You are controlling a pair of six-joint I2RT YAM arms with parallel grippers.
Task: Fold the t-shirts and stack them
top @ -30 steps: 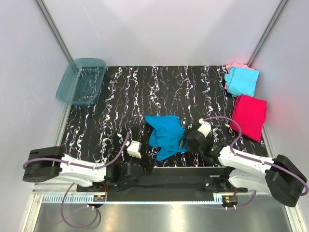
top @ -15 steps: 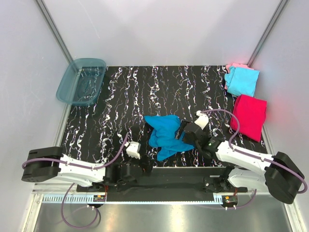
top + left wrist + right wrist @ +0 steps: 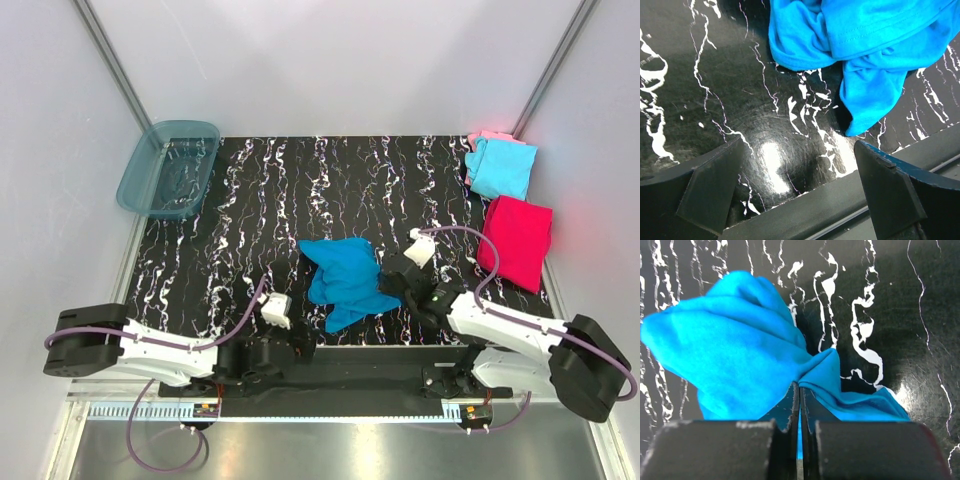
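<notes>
The large teal-blue t-shirt (image 3: 345,280) lies crumpled in the middle of the black marbled table. My right gripper (image 3: 390,284) is at the shirt's right edge. In the right wrist view its jaws (image 3: 800,390) are shut on a pinched fold of the blue cloth (image 3: 735,350). My left gripper (image 3: 800,195) stands wide open over the table's front edge with nothing between its fingers; the shirt's lower corner (image 3: 865,95) lies just beyond it. At the far right lie a light cyan shirt (image 3: 502,170) over a pale pink one (image 3: 484,137), and a magenta-red one (image 3: 516,242).
A translucent teal plastic tub (image 3: 168,168) stands at the back left corner. The dark rail (image 3: 840,200) of the table's front edge runs under my left gripper. White walls close in the table on three sides.
My right gripper has moved forward and left to the shirt's right edge and closed on a fold of it. The left arm has stayed still and open.
</notes>
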